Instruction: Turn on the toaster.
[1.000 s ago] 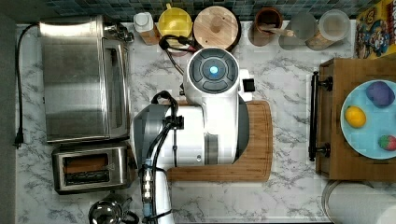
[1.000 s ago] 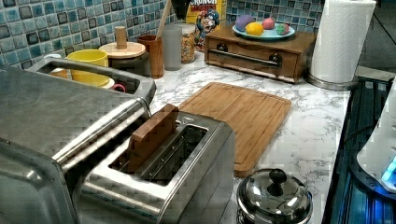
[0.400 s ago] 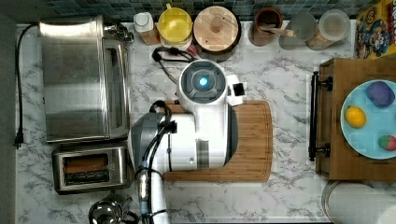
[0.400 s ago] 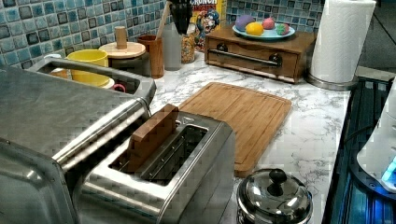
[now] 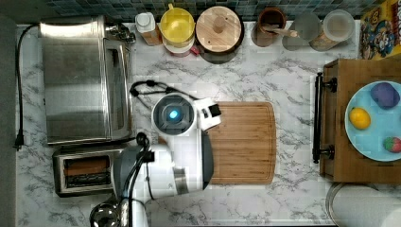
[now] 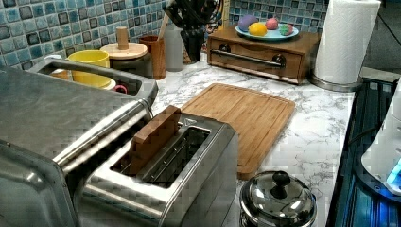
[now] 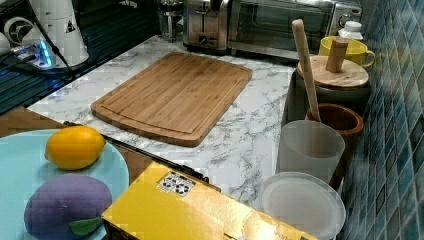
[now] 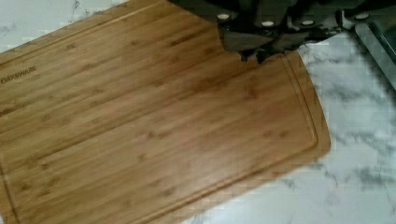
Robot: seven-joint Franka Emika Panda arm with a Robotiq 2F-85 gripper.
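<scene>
Over the past second the arm [image 5: 175, 142] swung in the top view from the board's middle toward the top view's left, so that its lit wrist hung over the board's near edge beside the oven [image 5: 82, 78], while in the left view the gripper [image 6: 191, 16] came into sight high above the jars. Seen from the wrist, the gripper [image 8: 256, 55] hovered over the board [image 8: 154, 130] with its fingers clenched together, tips touching and holding nothing. The toaster [image 5: 85, 171] stood on the tabletop [image 5: 293, 71] at the top view's lower left, just beside the oven's end, with the kettle [image 6: 277, 201] close to its other side; a slice of bread [image 6: 153, 137] stood proud in one slot, the other slot bare. It looked a heavy, rigid steel box with smooth, slippery walls — nothing to be lifted or gripped, and unlikely to slide much with the oven backing it. The place to act would be the lever on its narrow end, which the right view showed only faintly on the toaster [image 7: 205, 22] far off; a push straight down with the closed tips seemed the fitting move — the risks being a slip off the small knob or fouling the kettle lid.
</scene>
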